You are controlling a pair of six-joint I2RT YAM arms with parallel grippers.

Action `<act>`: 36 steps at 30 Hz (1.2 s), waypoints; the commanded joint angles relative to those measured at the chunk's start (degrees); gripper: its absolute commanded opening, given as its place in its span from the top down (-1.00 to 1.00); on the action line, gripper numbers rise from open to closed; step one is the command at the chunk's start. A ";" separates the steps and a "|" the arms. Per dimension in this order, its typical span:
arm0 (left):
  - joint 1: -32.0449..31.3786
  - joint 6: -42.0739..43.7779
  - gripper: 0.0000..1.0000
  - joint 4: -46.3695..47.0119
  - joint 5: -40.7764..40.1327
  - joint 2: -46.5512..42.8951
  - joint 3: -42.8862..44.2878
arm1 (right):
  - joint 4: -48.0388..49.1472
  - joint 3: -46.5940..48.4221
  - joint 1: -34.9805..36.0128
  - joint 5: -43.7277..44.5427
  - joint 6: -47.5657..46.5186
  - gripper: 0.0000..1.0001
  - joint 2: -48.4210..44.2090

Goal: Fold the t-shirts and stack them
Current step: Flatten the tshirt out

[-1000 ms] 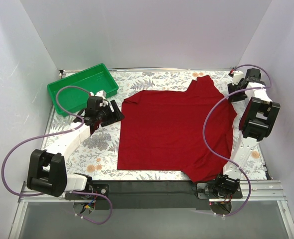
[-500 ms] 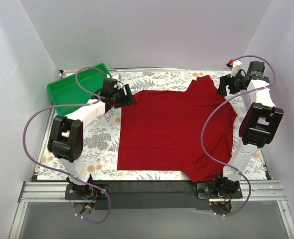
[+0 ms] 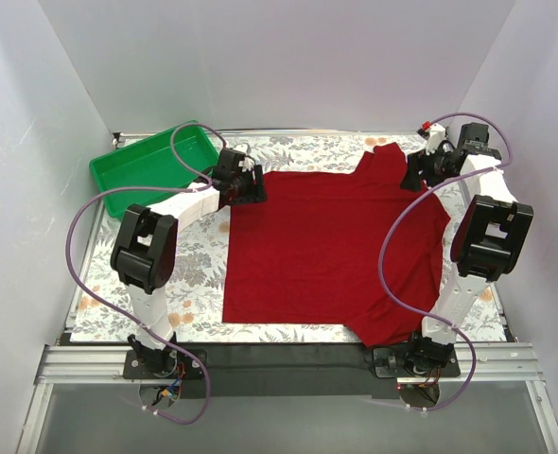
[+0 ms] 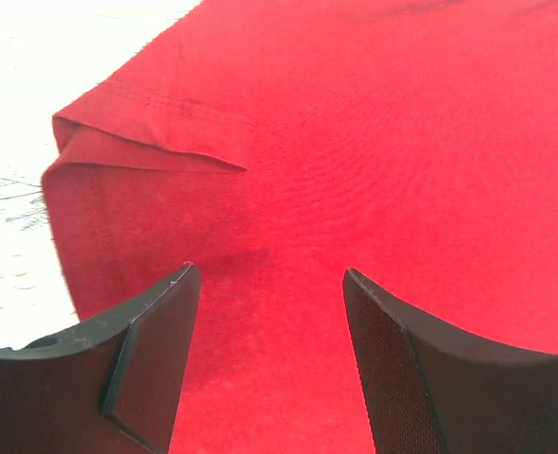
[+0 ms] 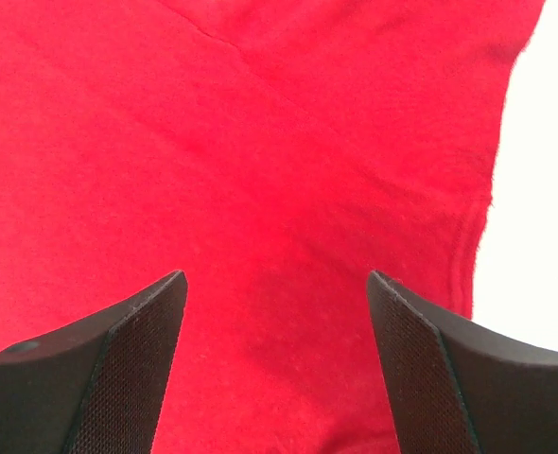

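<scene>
1. Top view: t-shirt (image 3: 336, 251) lies spread flat, centre of table (image 3: 194, 255) running toward 3 o'clock. One sleeve pokes out at 1 o'clock.
2. Edges: shirt's left edge is straight, 10 to 7 o'clock. The near hem runs parallel to the dark front rail (image 3: 288, 355), and the 5 o'clock corner reaches that rail. The right edge bulges and sits close to the right arm's links.
3. Open room: a wide strip of bare floral cloth at 7–9 o'clock, between shirt and left arm. There's a thin strip at 12 o'clock before the white back wall (image 3: 288, 66), and little room at 3 o'clock.
4. Green tray (image 3: 137, 170) at 10 o'clock, in the far-left corner, apart from the shirt. A purple cable (image 3: 180, 142) loops over it.
5. Left gripper (image 3: 251, 184) is over the shirt's 10 o'clock corner. Wrist view: left gripper (image 4: 270, 270) has jaws wide w/ nothing between, only fabric (image 4: 402, 142) below. Can't tell if the tips touch it.
6. A folded-over flap (image 4: 156, 142) w/ stitched hem lies just ahead of the left fingers, at 11 o'clock.
7. Right gripper (image 3: 413, 173) is over the sleeve area at 1–2 o'clock. Wrist view: right gripper (image 5: 276, 274) also has jaws wide, gripping nothing. A hem edge (image 5: 468, 255) runs at 3 o'clock, w/ bright table beyond it.
8. Materials: the shirt is a soft, matte, plain dark red knit. A faint seam (image 5: 222, 43) crosses at 11 o'clock. The fingers (image 5: 421, 378) are black, curved, w/ a fine mesh-textured inner face. The tray is glossy plastic, rectangular and shallow.
</scene>
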 commanded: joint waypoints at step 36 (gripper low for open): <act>-4.59 15.07 0.14 -7.22 -20.67 16.35 22.79 | 2.73 3.27 0.82 1.49 7.37 -0.36 4.56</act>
